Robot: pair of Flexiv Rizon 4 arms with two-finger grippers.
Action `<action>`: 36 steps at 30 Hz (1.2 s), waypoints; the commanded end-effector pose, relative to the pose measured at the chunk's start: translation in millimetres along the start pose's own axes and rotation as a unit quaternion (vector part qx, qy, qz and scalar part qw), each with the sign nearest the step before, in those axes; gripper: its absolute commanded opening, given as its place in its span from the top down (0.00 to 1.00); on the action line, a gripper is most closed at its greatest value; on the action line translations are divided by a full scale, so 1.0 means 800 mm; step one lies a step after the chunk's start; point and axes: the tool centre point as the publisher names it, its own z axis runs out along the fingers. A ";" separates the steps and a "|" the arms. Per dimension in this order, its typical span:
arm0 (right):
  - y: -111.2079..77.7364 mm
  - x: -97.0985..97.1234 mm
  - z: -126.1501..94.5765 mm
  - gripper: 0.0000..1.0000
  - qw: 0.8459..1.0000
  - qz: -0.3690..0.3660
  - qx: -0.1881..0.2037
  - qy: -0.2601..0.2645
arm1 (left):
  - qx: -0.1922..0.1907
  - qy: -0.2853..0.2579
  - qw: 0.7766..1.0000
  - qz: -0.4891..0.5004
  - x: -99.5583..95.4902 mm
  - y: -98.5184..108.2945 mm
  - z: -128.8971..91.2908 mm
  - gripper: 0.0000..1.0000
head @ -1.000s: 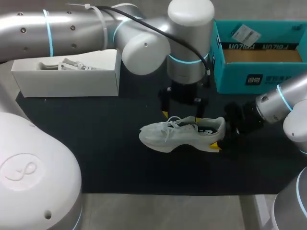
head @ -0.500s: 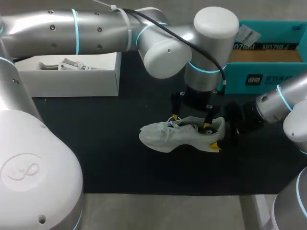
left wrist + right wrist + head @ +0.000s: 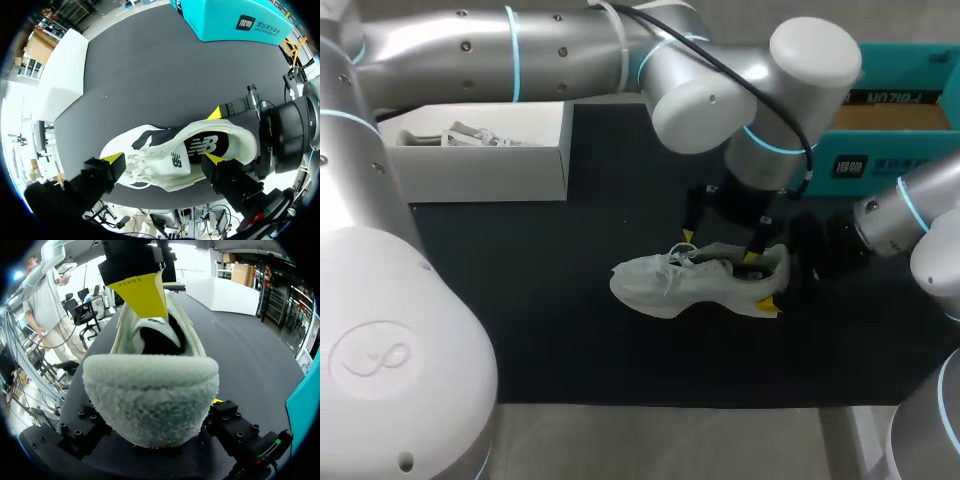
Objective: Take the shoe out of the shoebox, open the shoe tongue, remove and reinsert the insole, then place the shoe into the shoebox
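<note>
On the table (image 3: 540, 330), near the shoebox (image 3: 880, 165), the shoe (image 3: 665, 285) is sitting out and upright. The right gripper (image 3: 780, 280) is clamping its heel, and the left gripper (image 3: 720, 247) is hanging spread over the tongue. The insole (image 3: 207, 145) work and reboxing are, I judge, waiting.

Left fingers (image 3: 114, 161) spread wide above shoe (image 3: 150, 149): one by laces (image 3: 137, 164), other over insole (image 3: 205, 146).

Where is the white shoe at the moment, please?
In the head view the white shoe lies on the black mat right of centre, near the teal shoebox, its heel in the right end effector, the left end effector over its opening.
</note>
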 end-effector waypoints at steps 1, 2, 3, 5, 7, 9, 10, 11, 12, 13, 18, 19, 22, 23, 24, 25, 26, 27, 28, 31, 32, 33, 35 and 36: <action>-0.002 -0.002 0.008 1.00 1.000 0.000 0.000 -0.001 | -0.005 0.002 1.000 -0.003 0.001 -0.001 0.008 0.00; -0.002 -0.002 0.008 1.00 1.000 0.000 0.000 -0.001 | -0.004 0.001 1.000 -0.005 0.002 -0.001 0.009 0.00; -0.002 -0.002 0.008 1.00 1.000 0.000 0.000 -0.001 | -0.004 0.000 1.000 -0.005 0.002 0.000 0.011 0.00; -0.002 -0.002 0.008 1.00 1.000 0.000 0.000 -0.001 | -0.004 0.003 1.000 -0.006 0.003 -0.001 0.014 0.00; -0.002 -0.002 0.008 1.00 1.000 0.000 0.000 -0.001 | -0.005 0.003 1.000 -0.007 0.004 -0.001 0.016 0.00; -0.002 -0.002 0.008 1.00 1.000 0.000 0.000 -0.001 | -0.008 0.002 1.000 -0.006 0.006 0.000 0.020 0.00; -0.002 -0.002 0.008 1.00 1.000 0.000 0.000 -0.001 | -0.010 -0.001 1.000 -0.004 0.007 0.000 0.022 0.00; -0.002 -0.002 0.008 1.00 1.000 0.000 0.000 -0.001 | -0.012 -0.002 1.000 -0.004 0.007 0.001 0.024 0.00; -0.002 -0.002 0.008 1.00 1.000 0.000 0.000 -0.001 | -0.015 -0.003 1.000 -0.002 0.008 0.003 0.026 0.00; -0.002 -0.002 0.008 1.00 1.000 0.000 0.000 -0.001 | -0.018 -0.005 1.000 0.000 0.008 0.004 0.028 0.00; -0.002 -0.002 0.008 1.00 1.000 0.000 0.000 -0.001 | -0.028 -0.016 0.999 0.005 0.001 0.011 0.033 0.00; -0.002 -0.002 0.008 1.00 1.000 0.000 0.000 -0.001 | -0.028 -0.021 0.999 0.003 -0.003 0.013 0.034 0.00; -0.002 -0.002 0.008 1.00 1.000 0.000 0.000 -0.001 | -0.033 -0.030 0.999 0.003 -0.014 0.016 0.035 0.00; -0.002 -0.002 0.008 1.00 1.000 0.000 0.000 -0.001 | -0.033 -0.032 0.999 0.002 -0.018 0.017 0.034 0.00; -0.002 -0.002 0.008 1.00 1.000 0.000 0.000 -0.001 | -0.034 -0.033 0.999 0.000 -0.022 0.019 0.033 0.00; -0.002 -0.002 0.008 1.00 1.000 0.000 0.000 -0.001 | -0.036 -0.034 0.999 -0.003 -0.026 0.020 0.031 0.00; -0.002 -0.002 0.008 1.00 1.000 0.000 0.000 -0.001 | -0.037 -0.033 0.999 -0.007 -0.031 0.022 0.029 0.00; -0.002 -0.002 0.008 1.00 1.000 0.000 0.000 -0.001 | -0.039 -0.031 0.999 -0.011 -0.035 0.023 0.025 0.00; -0.002 -0.002 0.008 1.00 1.000 0.000 0.000 -0.001 | -0.040 -0.029 0.999 -0.017 -0.039 0.025 0.022 0.00; -0.002 -0.002 0.008 1.00 1.000 0.000 0.000 -0.001 | -0.048 -0.026 0.998 -0.041 -0.050 0.030 0.010 0.00; -0.002 -0.002 0.008 1.00 1.000 0.000 0.000 -0.001 | -0.052 -0.029 0.997 -0.048 -0.052 0.032 0.008 0.00; -0.002 -0.002 0.008 1.00 1.000 0.000 0.000 -0.001 | -0.058 -0.031 0.996 -0.063 -0.055 0.034 0.005 0.00; -0.002 -0.002 0.008 1.00 1.000 0.000 0.000 -0.001 | -0.064 -0.024 0.995 -0.077 -0.057 0.037 0.002 0.15; -0.002 -0.002 0.008 1.00 1.000 0.000 0.000 -0.001 | -0.065 -0.022 0.994 -0.085 -0.057 0.038 0.001 0.29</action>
